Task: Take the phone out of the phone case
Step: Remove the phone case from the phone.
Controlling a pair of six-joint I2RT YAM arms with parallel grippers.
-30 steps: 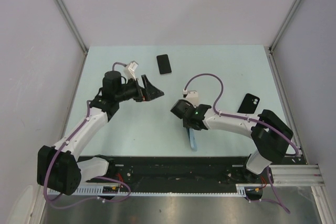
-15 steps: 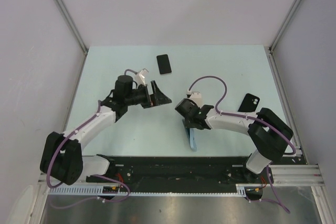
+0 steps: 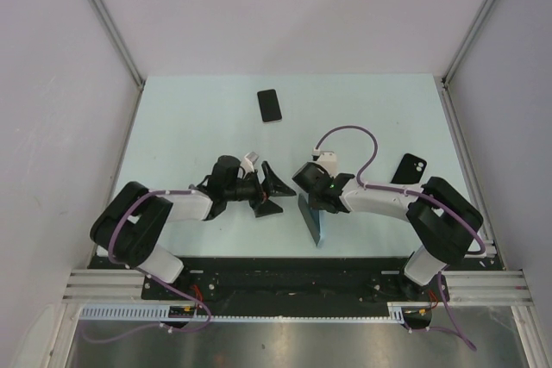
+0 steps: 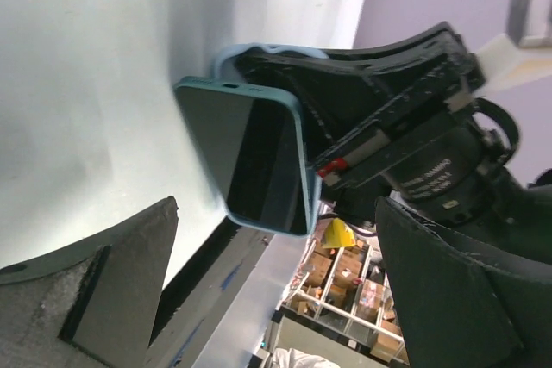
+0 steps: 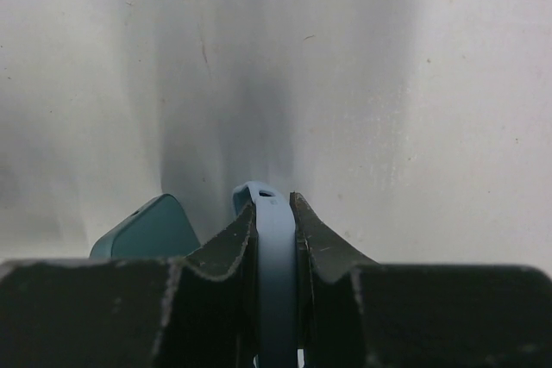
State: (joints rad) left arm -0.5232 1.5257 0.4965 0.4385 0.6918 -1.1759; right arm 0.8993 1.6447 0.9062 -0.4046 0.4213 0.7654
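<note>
Since the right pincer (image 5: 274, 209) clamps only the rim of the case (image 4: 233, 51), phone (image 4: 250, 161) on edge near the desk (image 3: 190, 118) front, a shove from the wide-open, empty left pincer (image 3: 277, 191) could twist it loose

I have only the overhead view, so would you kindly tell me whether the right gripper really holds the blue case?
Observer: Yes, its wrist camera shows the right gripper pinched shut on the rim of the blue case.
Operator: Which way does the screen face?
Observer: The dark screen of the phone faces the left wrist camera.
Operator: Is the other arm lined up?
Observer: From its wrist camera, the left gripper is wide open, the phone framed between its jaws, touching neither.
</note>
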